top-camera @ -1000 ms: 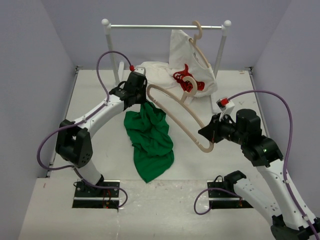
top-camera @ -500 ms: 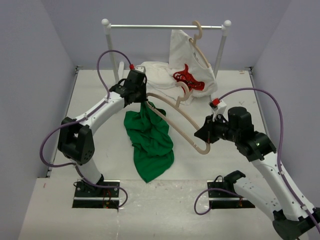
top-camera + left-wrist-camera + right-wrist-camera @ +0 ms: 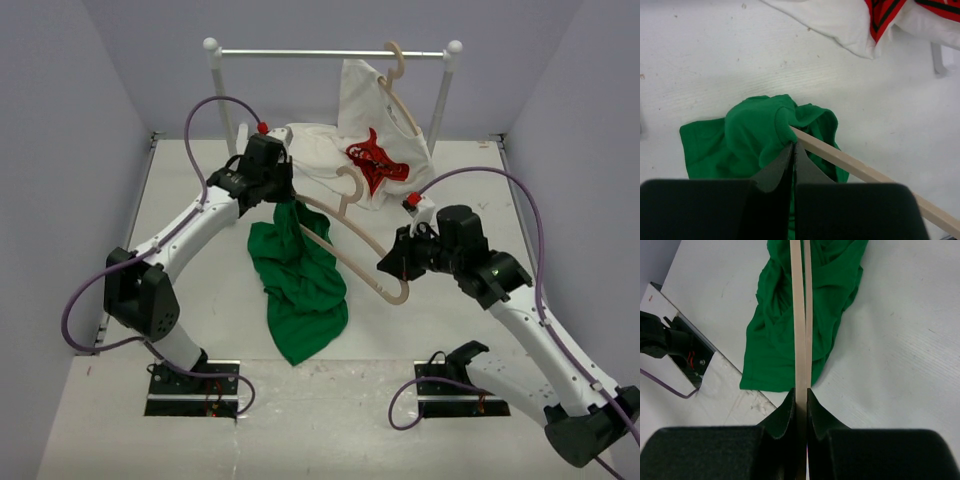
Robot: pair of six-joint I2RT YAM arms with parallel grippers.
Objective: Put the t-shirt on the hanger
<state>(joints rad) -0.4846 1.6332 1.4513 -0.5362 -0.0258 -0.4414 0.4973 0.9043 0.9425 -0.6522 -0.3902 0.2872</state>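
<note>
Top view: left tool point(image 3: 284, 200) held the t-shirt point(image 3: 300, 285) up above the middle of the table point(image 3: 190, 290), its tail lying toward the near edge; right tool point(image 3: 396, 272) clamped the hanger point(image 3: 345, 240).
Left wrist: jaws together on bunched cloth — hanger tip touching it.
Right wrist: jaws tight on the hanger's end.
Risk: the tip might snag a fold — not the opening.

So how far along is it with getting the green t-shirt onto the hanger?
Done: the right pincer is shut on one end of the hanger, the left pincer on the bunched top of the t-shirt. In hand: the hanger's far end pokes into the cloth by the left pincer. Left: most of it lies crumpled on the table; no shoulder looks seated.
</note>
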